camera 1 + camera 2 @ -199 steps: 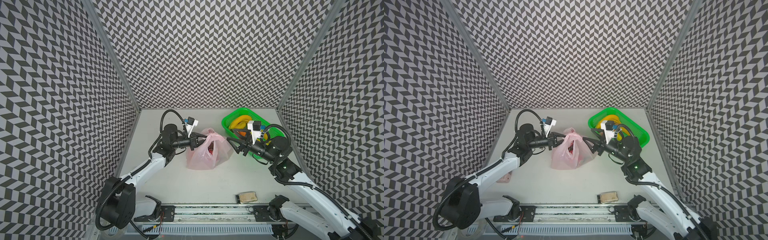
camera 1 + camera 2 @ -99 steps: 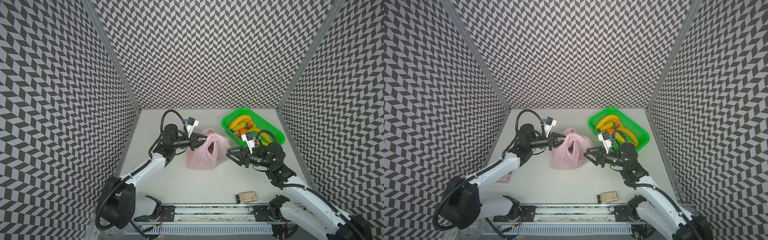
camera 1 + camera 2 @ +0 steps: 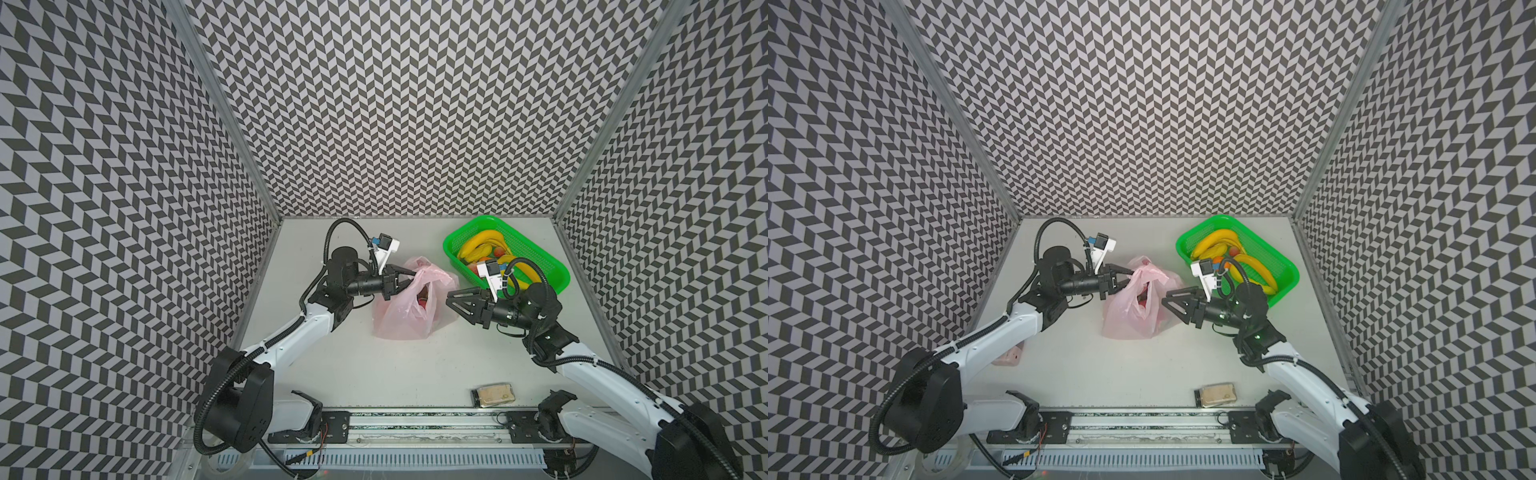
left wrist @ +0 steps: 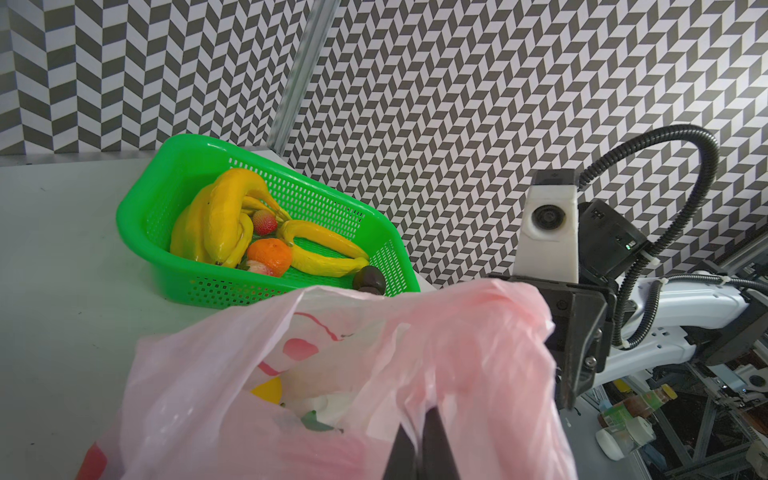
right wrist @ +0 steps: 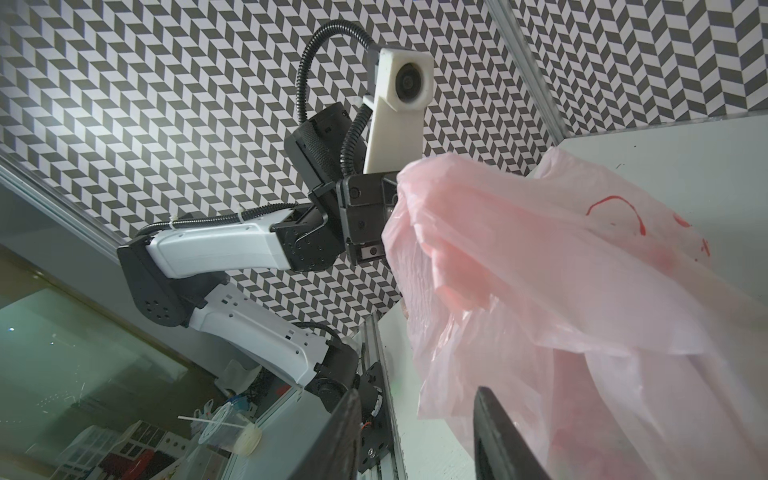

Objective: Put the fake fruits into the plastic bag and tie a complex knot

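Top-down look at a grey table (image 3: 374, 365) boxed in by zigzag-patterned walls. At centre, a pink plastic bag (image 3: 401, 320) sitting on the table, mouth lifted open. Left pincer (image 3: 409, 276) clenched on the bag's upper rim, fingers (image 4: 436, 453) pressed together on pink film in the left wrist view. Right pincer (image 3: 451, 302) released, jaws apart, tips just beside the bag's right side; touching or not, hard to tell. Inside the bag, a red fruit (image 3: 423, 303) and a yellow fruit (image 4: 268, 388), blurred through the film. At back right, a green basket (image 3: 536, 251) with most of the fake fruits: yellow bananas (image 3: 478, 243), an orange (image 4: 270, 255), a strawberry (image 4: 264, 221), a dark brown fruit (image 4: 369, 279). Near the front edge, a small tan packet (image 3: 494, 397).
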